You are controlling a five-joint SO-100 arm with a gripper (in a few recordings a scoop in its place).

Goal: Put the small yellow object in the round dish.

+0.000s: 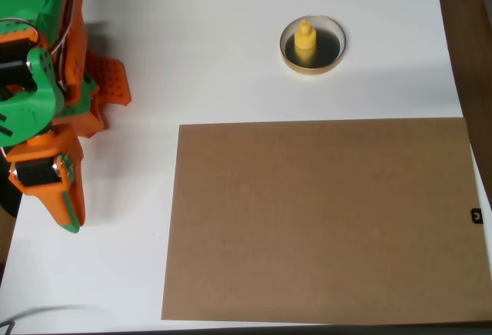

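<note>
One small yellow object point(306, 41) inside round dish point(313, 44); tool point(68, 213) tips together.

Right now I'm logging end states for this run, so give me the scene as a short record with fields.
small yellow object: standing upright inside the dish, knob on top
round dish: on the white table, upper middle of the overhead view, beyond the board's far edge
gripper: at the left edge, far from the dish, holding nothing; jaws closed
brown board: flat on the table, lower right, nothing on it
white table: bears the dish, board and arm
task state: looks done
</note>
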